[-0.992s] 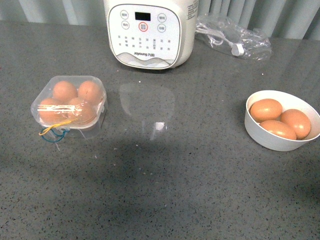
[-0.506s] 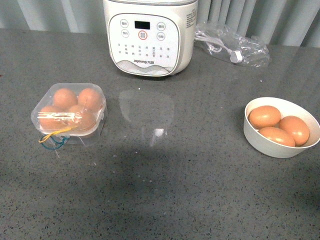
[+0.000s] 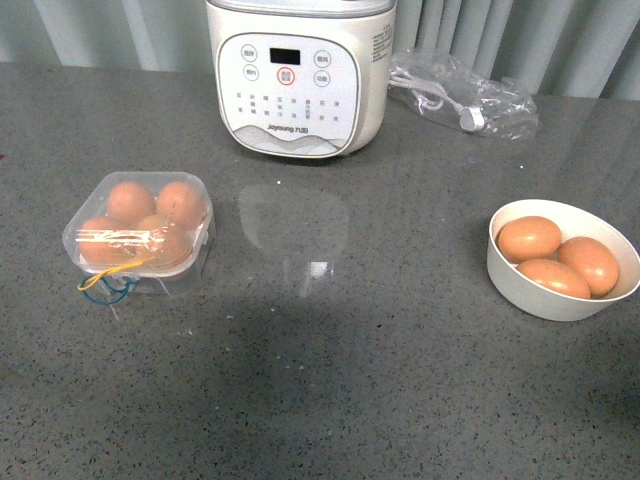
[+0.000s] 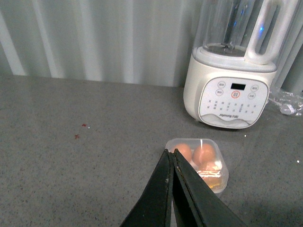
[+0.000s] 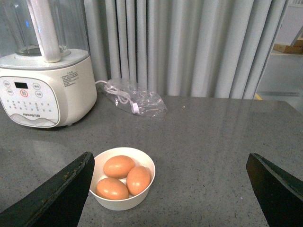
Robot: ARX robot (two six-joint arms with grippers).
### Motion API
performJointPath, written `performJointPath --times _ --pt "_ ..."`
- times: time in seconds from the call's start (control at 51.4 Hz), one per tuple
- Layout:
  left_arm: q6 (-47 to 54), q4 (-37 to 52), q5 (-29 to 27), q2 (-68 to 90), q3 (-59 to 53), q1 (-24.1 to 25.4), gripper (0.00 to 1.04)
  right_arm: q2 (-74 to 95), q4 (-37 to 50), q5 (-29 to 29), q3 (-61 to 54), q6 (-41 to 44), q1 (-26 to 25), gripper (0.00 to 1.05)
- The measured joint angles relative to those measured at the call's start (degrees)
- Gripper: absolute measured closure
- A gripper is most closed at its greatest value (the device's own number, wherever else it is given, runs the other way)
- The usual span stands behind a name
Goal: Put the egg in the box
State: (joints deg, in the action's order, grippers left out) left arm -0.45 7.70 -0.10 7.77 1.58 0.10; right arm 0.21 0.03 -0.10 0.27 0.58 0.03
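Observation:
The box (image 3: 138, 236), a clear plastic case with its lid down, sits on the left of the table with several orange-brown eggs inside. Yellow and blue bands (image 3: 108, 280) lie at its front. Three more eggs (image 3: 529, 238) rest in a white bowl (image 3: 520, 290) on the right. Neither gripper shows in the front view. In the left wrist view my left gripper (image 4: 170, 152) is shut on nothing, above the table just short of the box (image 4: 215, 165). My right gripper (image 5: 170, 155) is open and empty, with the bowl (image 5: 120, 150) and its eggs (image 5: 118, 166) ahead near one finger.
A white blender base (image 3: 300, 75) stands at the back centre. A clear bag holding a cable (image 3: 465, 92) lies to its right. Grey curtains hang behind the dark grey speckled tabletop (image 3: 330, 380).
The whole scene sits a little lower in the front view than a second ago. Box, bowl and blender keep their places relative to each other.

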Motion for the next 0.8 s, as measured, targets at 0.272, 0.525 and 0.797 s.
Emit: performJointPath --times 0.272,0.525,0.797 --pt "0.02 -7.67 0.07 -7.54 0.00 0.00 0.98 0.02 0.00 0.00 0.00 0.00 0.00 0.07" --pt "0.02 -7.67 0.07 -7.56 0.00 0.00 0.52 0.00 0.00 0.00 0.00 0.00 0.00 0.07" --pt "0.15 -7.67 0.07 -7.56 0.00 0.00 0.07 0.00 0.00 0.00 0.00 0.00 0.00 0.07"
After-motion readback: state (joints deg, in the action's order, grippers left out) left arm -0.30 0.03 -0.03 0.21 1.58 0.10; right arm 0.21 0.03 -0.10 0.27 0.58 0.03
